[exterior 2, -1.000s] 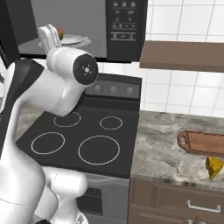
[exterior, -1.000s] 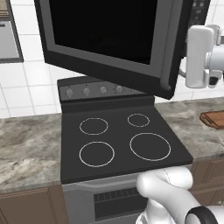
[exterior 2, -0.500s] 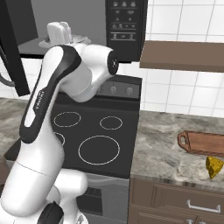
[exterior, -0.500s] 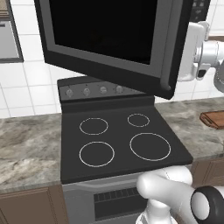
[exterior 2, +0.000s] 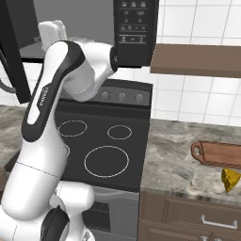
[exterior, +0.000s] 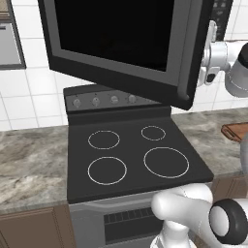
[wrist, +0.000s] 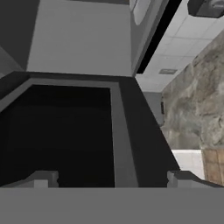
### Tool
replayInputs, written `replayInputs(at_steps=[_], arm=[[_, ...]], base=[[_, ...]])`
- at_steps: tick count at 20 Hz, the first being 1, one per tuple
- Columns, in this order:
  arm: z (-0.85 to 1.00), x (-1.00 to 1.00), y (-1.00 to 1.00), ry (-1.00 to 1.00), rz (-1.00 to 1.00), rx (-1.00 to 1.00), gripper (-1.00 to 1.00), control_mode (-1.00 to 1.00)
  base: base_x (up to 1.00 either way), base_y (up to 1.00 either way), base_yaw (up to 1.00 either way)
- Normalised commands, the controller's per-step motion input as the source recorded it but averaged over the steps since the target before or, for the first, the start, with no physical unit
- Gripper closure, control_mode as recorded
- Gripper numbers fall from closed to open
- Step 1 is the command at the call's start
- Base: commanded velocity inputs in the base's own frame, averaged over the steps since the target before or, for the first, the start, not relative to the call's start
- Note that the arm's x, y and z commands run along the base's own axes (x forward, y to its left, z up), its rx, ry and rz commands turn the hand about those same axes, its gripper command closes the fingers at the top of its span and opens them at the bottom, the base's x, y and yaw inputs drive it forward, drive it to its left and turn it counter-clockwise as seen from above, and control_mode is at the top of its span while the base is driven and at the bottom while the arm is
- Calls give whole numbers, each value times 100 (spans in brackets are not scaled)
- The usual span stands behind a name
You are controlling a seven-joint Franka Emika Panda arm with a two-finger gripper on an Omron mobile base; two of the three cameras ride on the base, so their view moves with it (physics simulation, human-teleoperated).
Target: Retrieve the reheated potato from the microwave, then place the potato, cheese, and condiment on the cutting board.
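Kitchen, white tiled wall, grey mottled counter [exterior: 34,164] either side of a black stove [exterior: 135,160] with four ring burners.

Left base view: the microwave [exterior: 121,43] hangs over the stove, its dark glass door swung open toward the viewer and taking up the upper middle. The white arm reaches up at the far right, its hand going in behind the door's right edge; the fingers are hidden there. A corner of the cutting board [exterior: 236,131] lies on the counter at the right edge.

Right base view: microwave button panel [exterior 2: 134,30] upper centre, grey interior to its left. The arm rises from lower left and bends toward the opening at upper left; the hand sits in front of the cavity. The potato cannot be made out there. On the right counter, the reddish-brown cutting board [exterior 2: 217,153], handle loop pointing left. The cheese [exterior 2: 230,179], a yellow wedge, lies just near of the board toward the counter's front edge, well apart from the hand. A brown shelf [exterior 2: 197,66] juts out above.

Hand view: gripper [wrist: 113,178], fingertips spread wide, nothing between them. Beyond them the inside face of the open microwave door, and tile and counter at the right.
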Motion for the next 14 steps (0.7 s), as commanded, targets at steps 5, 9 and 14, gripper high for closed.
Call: replayInputs(at_steps=[5, 9, 14], arm=[[1, -42, 49, 0, 5, 0, -100, -100], [5, -47, 47, 1, 0, 0, -100, -100], [2, -50, 50, 3, 1, 0, -100, -100]], base=[[0, 0, 0], [0, 0, 0], [0, 0, 0]])
